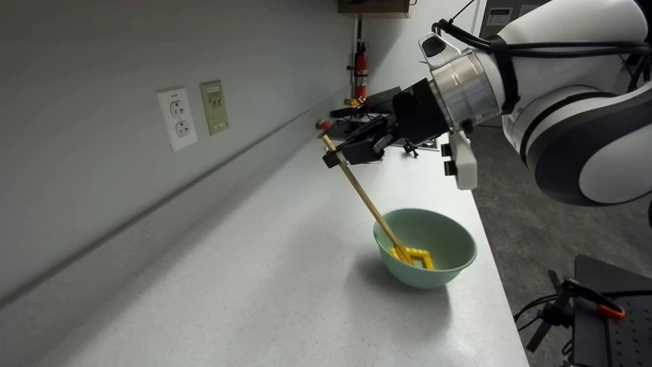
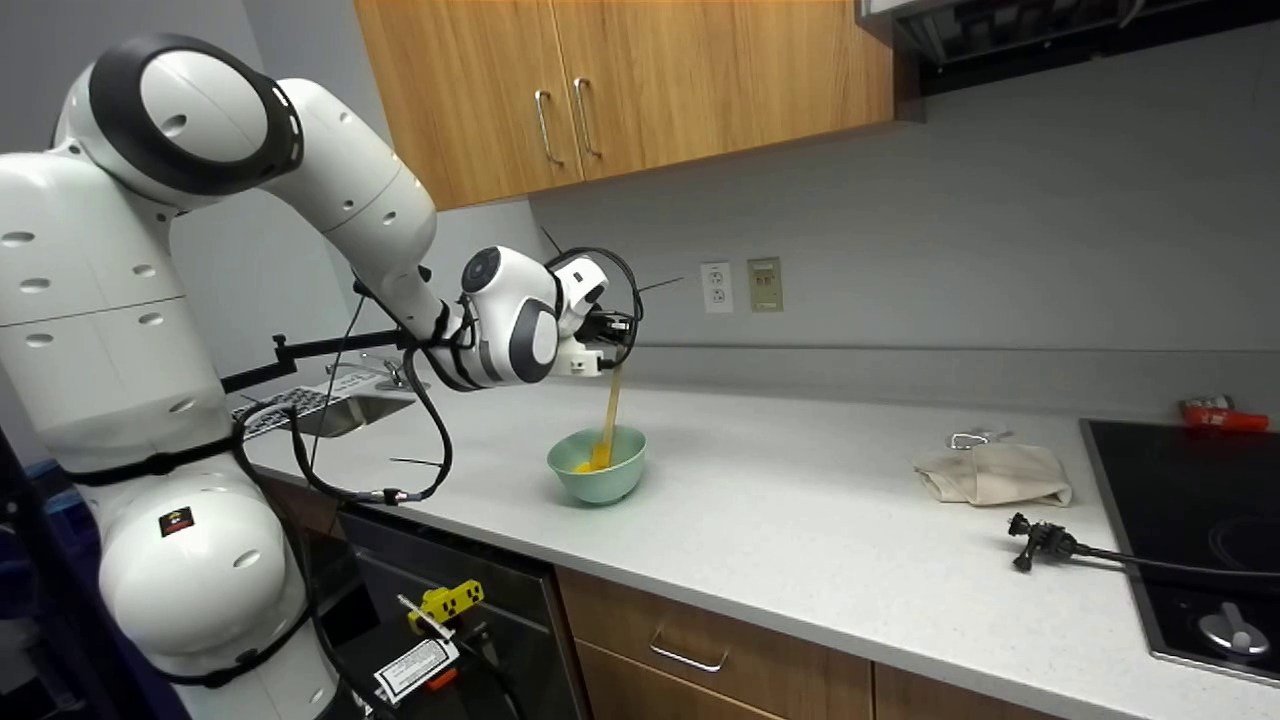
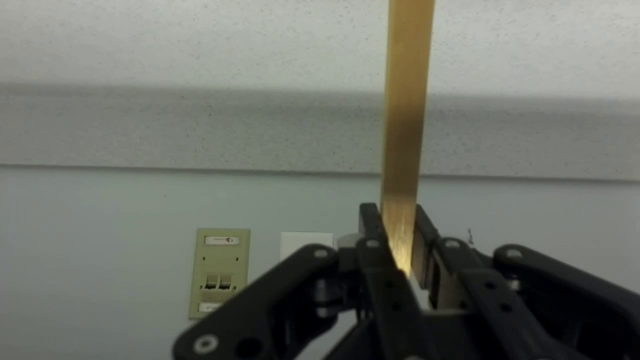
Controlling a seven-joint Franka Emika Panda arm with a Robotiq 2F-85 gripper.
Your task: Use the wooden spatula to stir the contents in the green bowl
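Observation:
The green bowl [image 1: 423, 278] stands upright on the counter near its front edge; it also shows in an exterior view [image 2: 600, 488]. Bright yellow contents [image 1: 420, 253] lie in the bottom of the bowl. The wooden spatula [image 1: 368, 200] leans at a slant, its lower end down in the bowl among the yellow pieces. My gripper [image 1: 334, 159] is above the bowl, toward the wall, shut on the spatula near its upper end. In the wrist view the spatula [image 3: 407, 100] runs up from between the fingertips [image 3: 397, 212]. The bowl is out of the wrist view.
The back wall [image 2: 900, 240] with outlet plates is beyond the gripper. A folded cloth [image 2: 995, 474], a black clamp mount [image 2: 1050, 540] and a cooktop [image 2: 1200, 500] are along the counter. A sink [image 2: 355, 412] is at the opposite end. Wooden cabinets [image 2: 640, 90] hang above.

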